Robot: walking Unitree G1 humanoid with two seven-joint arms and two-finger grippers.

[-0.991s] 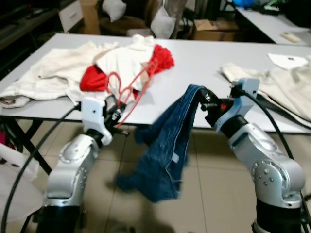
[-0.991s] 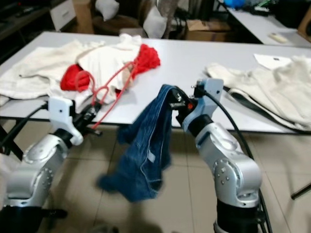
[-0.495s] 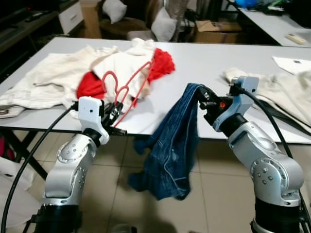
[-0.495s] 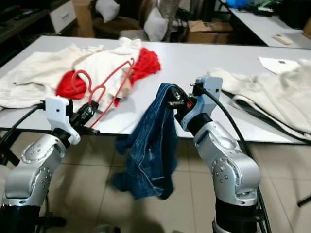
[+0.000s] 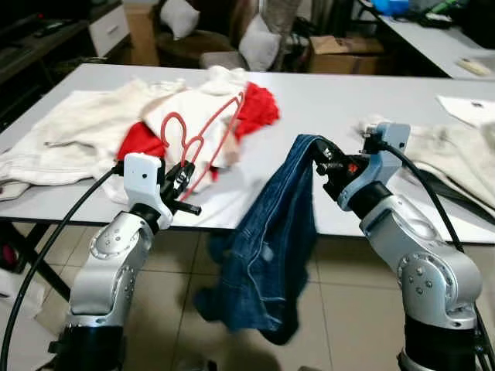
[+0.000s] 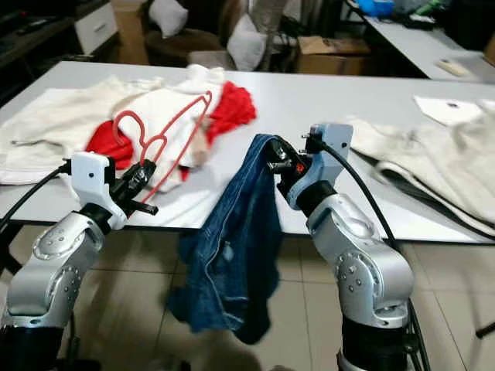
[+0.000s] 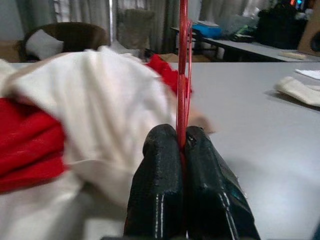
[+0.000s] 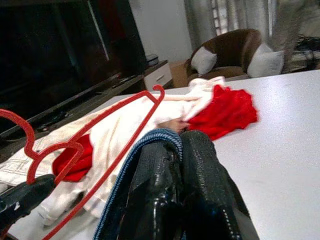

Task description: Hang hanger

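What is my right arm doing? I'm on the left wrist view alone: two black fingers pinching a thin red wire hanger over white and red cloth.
Observer: The right gripper is shut on a pair of blue denim jeans, holding them by one edge.
Operator: Do the jeans rest on the table?
Observer: No, they hang past the grey table's front edge, toward the tiled floor.
Operator: And my hanger's hook?
Observer: The red wire hanger, pinched in the left gripper, has its hook end raised over the white garment.
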